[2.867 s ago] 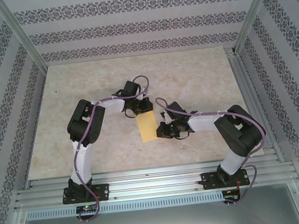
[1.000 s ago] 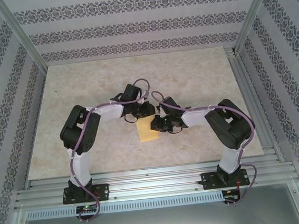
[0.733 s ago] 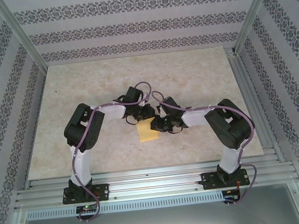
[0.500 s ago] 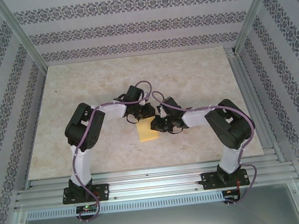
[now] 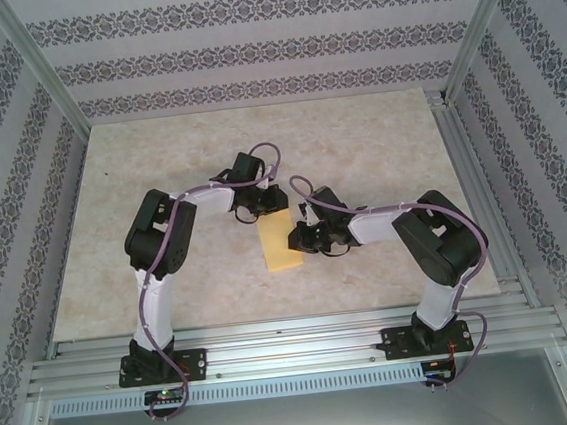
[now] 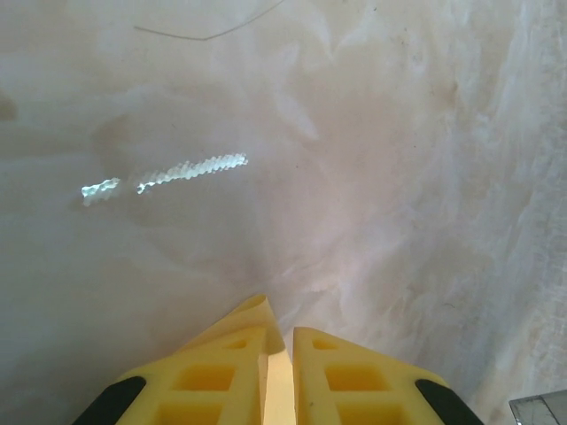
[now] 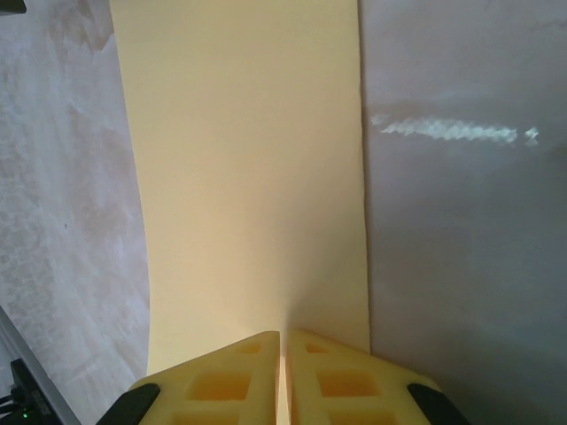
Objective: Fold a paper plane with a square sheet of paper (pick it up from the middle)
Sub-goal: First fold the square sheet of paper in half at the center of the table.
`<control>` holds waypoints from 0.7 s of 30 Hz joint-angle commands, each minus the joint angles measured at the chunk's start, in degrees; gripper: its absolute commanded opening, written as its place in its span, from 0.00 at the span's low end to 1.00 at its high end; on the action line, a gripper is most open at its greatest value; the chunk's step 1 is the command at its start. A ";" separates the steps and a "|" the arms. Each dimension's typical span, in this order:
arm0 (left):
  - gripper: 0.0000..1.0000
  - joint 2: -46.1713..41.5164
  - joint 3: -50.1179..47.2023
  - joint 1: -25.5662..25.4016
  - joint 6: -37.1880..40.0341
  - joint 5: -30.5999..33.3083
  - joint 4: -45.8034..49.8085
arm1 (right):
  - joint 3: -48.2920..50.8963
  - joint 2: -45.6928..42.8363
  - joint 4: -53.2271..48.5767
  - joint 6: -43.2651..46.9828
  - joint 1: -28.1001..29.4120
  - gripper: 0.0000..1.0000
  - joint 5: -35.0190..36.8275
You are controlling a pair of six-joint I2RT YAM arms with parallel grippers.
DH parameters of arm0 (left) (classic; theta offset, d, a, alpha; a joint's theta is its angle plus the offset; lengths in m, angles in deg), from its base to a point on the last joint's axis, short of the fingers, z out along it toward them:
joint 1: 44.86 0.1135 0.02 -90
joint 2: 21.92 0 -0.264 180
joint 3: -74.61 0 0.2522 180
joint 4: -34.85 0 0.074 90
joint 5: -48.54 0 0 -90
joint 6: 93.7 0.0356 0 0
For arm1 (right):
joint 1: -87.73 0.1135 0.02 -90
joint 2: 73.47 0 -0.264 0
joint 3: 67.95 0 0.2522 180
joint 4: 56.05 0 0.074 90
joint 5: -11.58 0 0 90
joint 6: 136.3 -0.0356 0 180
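Our left gripper (image 6: 279,332) has its two yellow fingers (image 6: 221,376) pressed nearly together, pinching a thin edge of the sheet of paper (image 6: 257,312). A small curled corner of it pokes out past the left fingertip. The fingers are blocky plastic with square pockets moulded into their faces.

Our right gripper (image 7: 282,341) is closed the same way, nipping the near edge of the sheet so that the paper runs away from the fingertips as a long, smooth, pale yellow-orange strip. Its right edge is straight and its left edge bows slightly.

From above, the sheet (image 5: 279,245) reads as an upright rectangle at the middle of the table (image 5: 149,175). The left gripper (image 5: 264,210) sits at the sheet's far end and the right gripper (image 5: 295,238) at its right edge. We cannot tell whether the paper lies flat or hangs just off the surface.

The table top is pale, marbled and slightly glossy, with a bright streak of reflected light on it. Aluminium rails (image 5: 296,347) run along its near edge, patterned wallpaper (image 5: 248,50) lines the walls, and purple cables (image 5: 155,285) trail along both arms.
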State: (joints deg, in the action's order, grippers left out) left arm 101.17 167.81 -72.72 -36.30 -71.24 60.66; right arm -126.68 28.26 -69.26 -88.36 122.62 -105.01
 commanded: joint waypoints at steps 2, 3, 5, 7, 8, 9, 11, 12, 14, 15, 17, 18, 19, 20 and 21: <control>0.18 3.37 3.06 1.47 2.75 4.72 0.60 | 3.36 1.75 -13.08 1.29 1.22 0.12 2.20; 0.17 3.47 3.56 1.49 2.81 5.10 0.97 | 3.32 1.71 -13.21 1.29 1.31 0.12 2.33; 0.18 3.65 4.44 1.47 2.79 6.26 2.06 | 3.31 1.54 -13.25 1.30 1.37 0.12 2.42; 0.17 3.82 5.23 1.48 2.76 7.08 2.88 | 3.32 1.45 -13.22 1.23 1.39 0.12 2.55; 0.18 3.84 5.57 1.47 2.51 7.12 3.06 | 3.38 1.45 -13.32 1.28 1.46 0.12 2.56; 0.18 3.94 5.98 1.48 2.26 7.15 3.23 | 3.44 1.51 -13.34 1.22 1.42 0.12 2.60; 0.18 3.96 6.58 1.48 2.02 8.01 3.86 | 3.49 1.44 -13.25 1.25 1.49 0.12 2.68; 0.18 3.93 6.94 1.57 1.93 8.60 4.06 | 3.53 1.36 -13.13 1.23 1.46 0.12 2.68; 0.18 3.77 7.52 1.82 1.76 9.20 4.55 | 3.33 1.10 -13.12 1.19 1.49 0.12 2.93; 0.19 3.51 7.66 2.11 1.58 9.29 4.64 | 3.14 0.86 -12.96 1.19 1.46 0.12 3.05; 0.21 2.27 7.69 2.73 1.27 10.00 4.77 | 2.40 0.01 -12.18 1.00 1.40 0.13 3.30; 0.22 1.33 7.49 3.08 1.29 10.49 5.06 | 1.92 -0.71 -11.26 0.69 1.40 0.14 3.30; 0.24 0.28 7.04 3.35 1.22 11.03 5.17 | 1.39 -1.26 -10.77 0.56 1.35 0.14 3.30; 0.25 -1.00 6.41 3.74 1.15 11.71 5.25 | 0.58 -2.03 -9.97 0.42 1.40 0.16 3.08; 0.27 -2.55 5.56 4.18 1.05 12.30 5.29 | -0.60 -2.88 -9.27 0.33 1.35 0.17 3.14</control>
State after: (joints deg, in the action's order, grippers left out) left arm 103.24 174.26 -70.14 -35.45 -63.30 64.95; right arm -126.77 26.43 -72.69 -88.23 123.37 -103.92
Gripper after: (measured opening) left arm 0.253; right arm 0.158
